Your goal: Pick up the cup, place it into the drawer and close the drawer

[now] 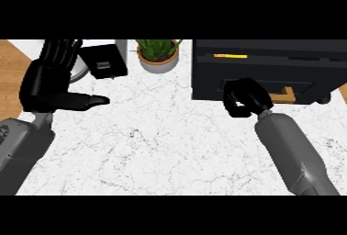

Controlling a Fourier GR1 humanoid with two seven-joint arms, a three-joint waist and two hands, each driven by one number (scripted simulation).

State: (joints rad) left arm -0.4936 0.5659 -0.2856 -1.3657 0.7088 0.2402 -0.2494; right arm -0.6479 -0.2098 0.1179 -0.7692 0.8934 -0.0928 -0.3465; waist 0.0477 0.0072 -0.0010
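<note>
- Left hand (47, 87) rests at upper left, fingers straight and upright.
- Right hand (245, 98), fingers curled, sits at the black drawer (271, 69) front, upper right, beside its wooden handle (286, 94).
- The cup cannot be made out.

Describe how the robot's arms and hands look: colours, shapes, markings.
The left forearm and right forearm are smooth grey tubes. The left hand and right hand are black, with blocky fingers and a thumb. The left forearm bears a dark mark.

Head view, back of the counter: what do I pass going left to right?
left hand, resting open → black box → potted plant → black drawer unit
</note>
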